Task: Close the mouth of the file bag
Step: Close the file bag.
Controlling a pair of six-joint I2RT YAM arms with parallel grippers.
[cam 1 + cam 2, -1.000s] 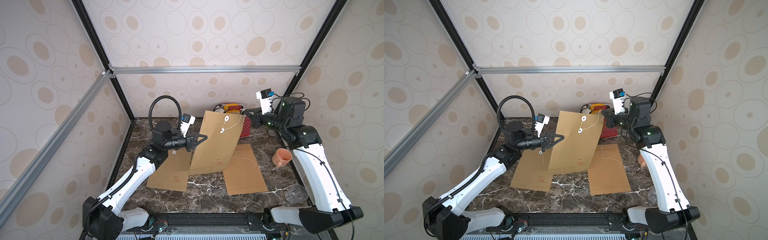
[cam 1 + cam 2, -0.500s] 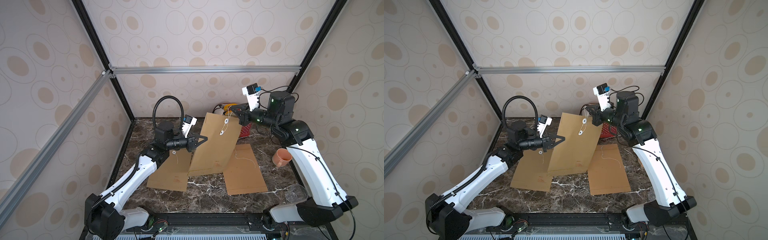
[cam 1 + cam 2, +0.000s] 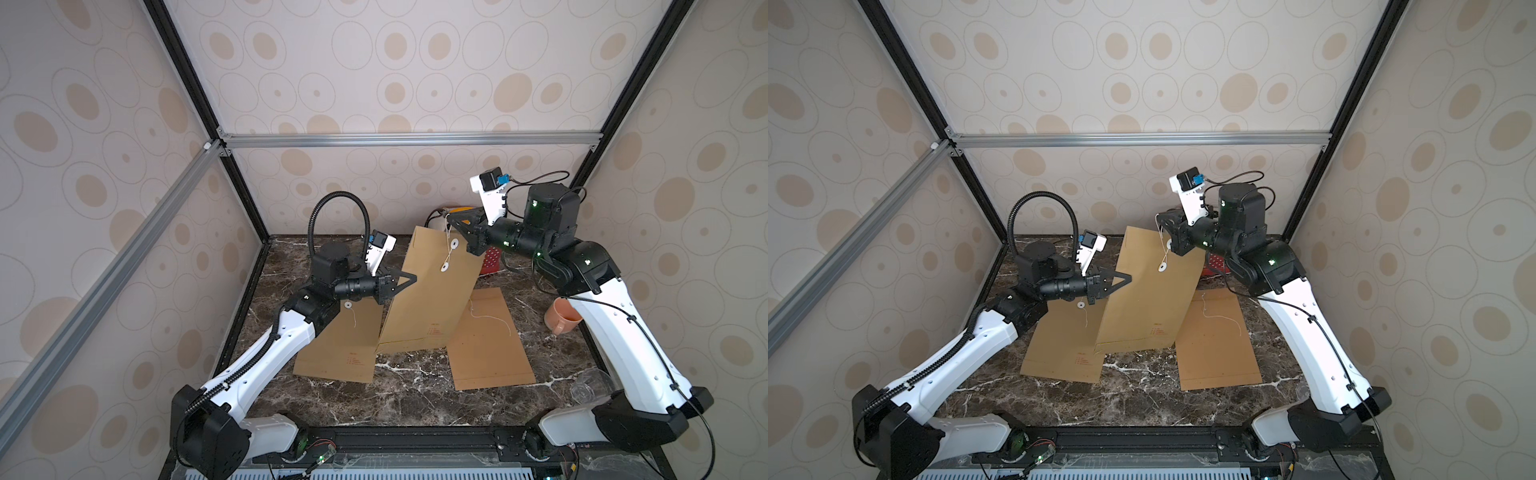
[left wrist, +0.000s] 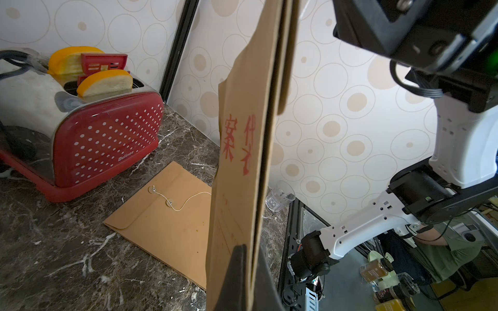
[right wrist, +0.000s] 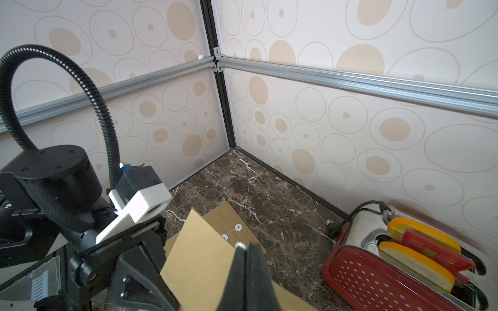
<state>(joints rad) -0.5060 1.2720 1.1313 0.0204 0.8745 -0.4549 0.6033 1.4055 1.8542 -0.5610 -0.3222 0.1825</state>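
A brown file bag (image 3: 428,291) (image 3: 1148,299) stands upright on the marble table, leaning back. My left gripper (image 3: 409,278) (image 3: 1125,277) is shut on its left edge; the left wrist view shows the file bag (image 4: 242,161) edge-on, pinched in my left gripper (image 4: 250,258). The bag carries two white discs (image 3: 454,244) joined by a thin white string (image 3: 448,230). Above the bag's top edge, my right gripper (image 3: 451,218) (image 3: 1160,218) is shut on that string, holding it up. In the right wrist view a white bit of string shows at the tip of the right gripper (image 5: 246,246).
Two more brown file bags lie flat, one at the left (image 3: 340,345) and one at the right (image 3: 486,340). A red toaster (image 3: 490,259) (image 4: 102,134) stands behind the upright bag. An orange mug (image 3: 559,316) and a clear glass (image 3: 588,386) sit by the right arm.
My right gripper has moved left and slightly up with the string, from beside the bag's right corner to above its top edge. The left gripper has kept hold of the bag.
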